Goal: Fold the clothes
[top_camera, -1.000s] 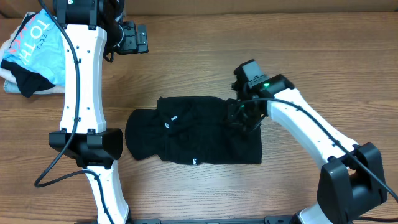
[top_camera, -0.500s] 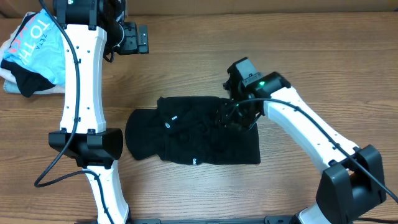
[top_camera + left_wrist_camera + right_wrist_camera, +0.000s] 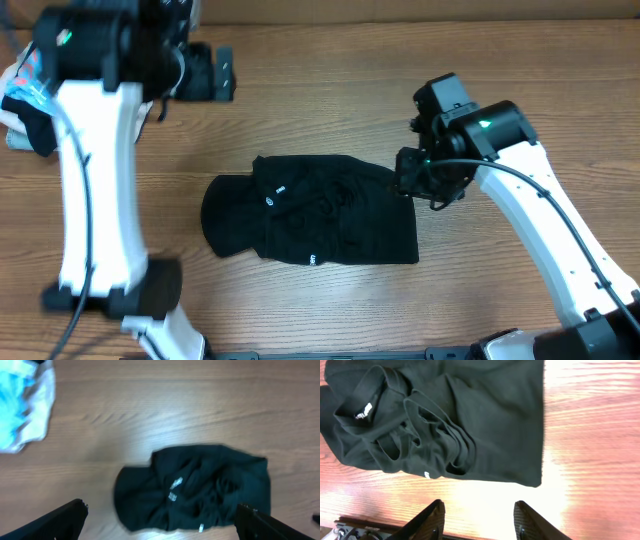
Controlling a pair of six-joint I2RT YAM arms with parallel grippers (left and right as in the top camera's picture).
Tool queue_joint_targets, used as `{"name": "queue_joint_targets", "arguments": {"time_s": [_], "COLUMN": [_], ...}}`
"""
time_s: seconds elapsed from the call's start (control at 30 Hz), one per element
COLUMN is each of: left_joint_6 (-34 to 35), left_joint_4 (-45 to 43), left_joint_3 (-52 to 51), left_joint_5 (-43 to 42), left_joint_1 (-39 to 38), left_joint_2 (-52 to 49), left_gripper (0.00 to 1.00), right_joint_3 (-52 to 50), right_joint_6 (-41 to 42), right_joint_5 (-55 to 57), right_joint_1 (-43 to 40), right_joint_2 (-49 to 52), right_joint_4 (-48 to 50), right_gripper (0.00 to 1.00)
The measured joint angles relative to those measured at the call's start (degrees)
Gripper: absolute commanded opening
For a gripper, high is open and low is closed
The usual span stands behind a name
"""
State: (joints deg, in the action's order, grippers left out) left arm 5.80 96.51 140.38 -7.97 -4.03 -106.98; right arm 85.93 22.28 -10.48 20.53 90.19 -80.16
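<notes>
We see the black shirt [image 3: 310, 222] lying loosely bunched on the wooden table [image 3: 520, 60]. Its long axis runs left to right, with a rounded sleeve end toward the left and a straight edge at the right. A small white mark [image 3: 313, 262] sits at its near edge. The right gripper [image 3: 412, 182] hangs over the shirt's far right corner. In its wrist view the fingers [image 3: 431, 517] stand moderately apart with only bare table between them, and the cloth lies just ahead, ungripped. Farther back and left, well apart from the shirt, our left gripper [image 3: 210, 72] stands wide and empty. A light blue garment [image 3: 15, 405] lies at the far left.
</notes>
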Motion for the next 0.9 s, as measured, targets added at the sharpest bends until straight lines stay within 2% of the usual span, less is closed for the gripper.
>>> {"name": "queue_joint_targets", "arguments": {"time_s": [0.07,0.13,0.2,0.27,0.5,0.9], "left_joint_6": [0.0,0.2,0.4,0.6,1.7,3.0], "left_joint_4": [0.1,0.2,-0.2,-2.4,-11.1,-32.5], "left_joint_3": [-5.7,-12.0,-19.3,-26.2,-48.4,-72.3], "left_joint_5": [1.9,3.3,4.4,5.2,6.1,3.9], "left_joint_1": [0.0,0.1,0.3,0.7,2.6,5.8], "left_joint_2": [5.7,10.1,13.6,15.2,15.5,15.7], "left_gripper": [0.98,0.98,0.98,0.98,0.97,0.92], "right_joint_3": [0.0,0.0,0.0,0.0,0.0,0.0], "right_joint_6": [-0.1,-0.4,-0.9,-1.9,-2.9,-4.3], "right_joint_5": [0.5,0.8,0.9,1.0,2.0,2.4], "right_joint_1": [-0.4,-0.6,-0.6,-0.6,-0.6,-0.6], "right_joint_2": [-0.3,-0.3,-0.3,-0.3,-0.3,-0.3], "right_joint_4": [-1.1,-1.4,-1.4,-1.1,-0.4,1.5], "right_gripper": [0.60,0.71,0.89,0.95,0.95,0.98]}}
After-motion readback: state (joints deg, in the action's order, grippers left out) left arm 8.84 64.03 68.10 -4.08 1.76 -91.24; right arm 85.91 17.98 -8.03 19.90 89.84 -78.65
